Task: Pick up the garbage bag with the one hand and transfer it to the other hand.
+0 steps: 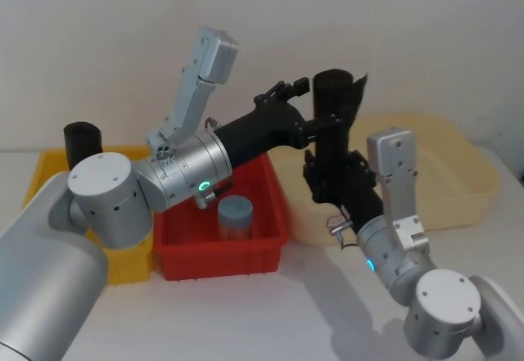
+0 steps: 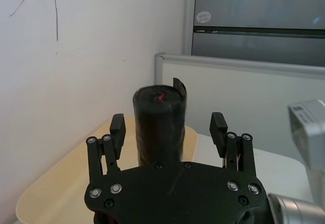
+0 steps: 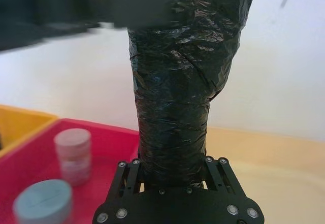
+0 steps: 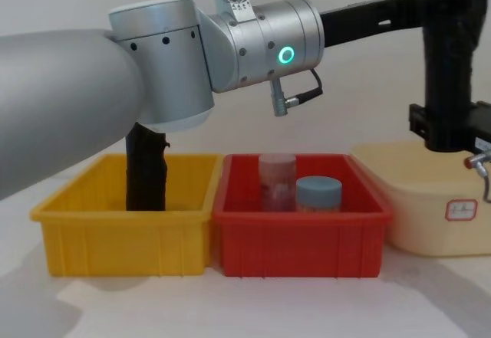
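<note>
- Black garbage bag (image 1: 332, 128) is hanging upright over the cream tray (image 1: 458, 193) in head view, right gripper (image 1: 334, 177) pinching its lower part.
- Left wrist view: left gripper (image 2: 168, 125) is standing spread around the bag.
- Right wrist view: slick film could be slipping.
- Chest view: left arm (image 4: 261, 43) is stretching over jars (image 4: 278, 181).

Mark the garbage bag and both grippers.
garbage bag (image 3: 170, 107): right wrist view, middle of the roll.
left gripper (image 2: 168, 127): left wrist view, midway between open fingertips.
right gripper (image 3: 172, 165): right wrist view, midway between fingertips clamping the garbage bag.
</note>
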Robot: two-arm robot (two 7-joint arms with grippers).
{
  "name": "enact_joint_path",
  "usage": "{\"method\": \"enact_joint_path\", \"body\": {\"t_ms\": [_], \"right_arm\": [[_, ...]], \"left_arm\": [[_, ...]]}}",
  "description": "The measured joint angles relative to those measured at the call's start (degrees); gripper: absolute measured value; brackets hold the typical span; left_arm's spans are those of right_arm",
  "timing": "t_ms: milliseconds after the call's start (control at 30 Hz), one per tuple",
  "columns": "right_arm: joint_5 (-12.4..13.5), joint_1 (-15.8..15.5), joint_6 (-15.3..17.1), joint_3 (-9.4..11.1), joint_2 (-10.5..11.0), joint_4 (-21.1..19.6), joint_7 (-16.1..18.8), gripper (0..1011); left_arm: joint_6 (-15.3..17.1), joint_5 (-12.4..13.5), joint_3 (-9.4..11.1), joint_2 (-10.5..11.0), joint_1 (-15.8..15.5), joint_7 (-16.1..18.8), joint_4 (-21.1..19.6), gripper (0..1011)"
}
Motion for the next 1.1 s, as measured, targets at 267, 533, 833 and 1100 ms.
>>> {"method": "enact_joint_path", "body": {"t_ms": [267, 533, 833, 1100], "right_arm": [[-0.43, 2.99, -0.23, 2.38, -0.19, 4.36, -1.91, 513], [-1.15, 7.65, -0.69, 5.18, -0.16, 11.23, -4.62, 512], [-2.32, 12.81, 0.90, 7.22, 0.66, 18.46, -6.44, 647], [-3.16, 14.99, 2.06, 7.49, 2.00, 20.81, -5.19, 855]], "left_arm": [[0.00, 0.01, 0.00, 0.00, 0.00, 0.00, 0.00, 1002], [0.00, 0.00, 0.00, 0.00, 0.00, 0.00, 0.00, 1002], [0.00, 0.00, 0.00, 0.00, 0.00, 0.00, 0.00, 1002], [0.00, 0.00, 0.00, 0.00, 0.00, 0.00, 0.00, 1002]]}}
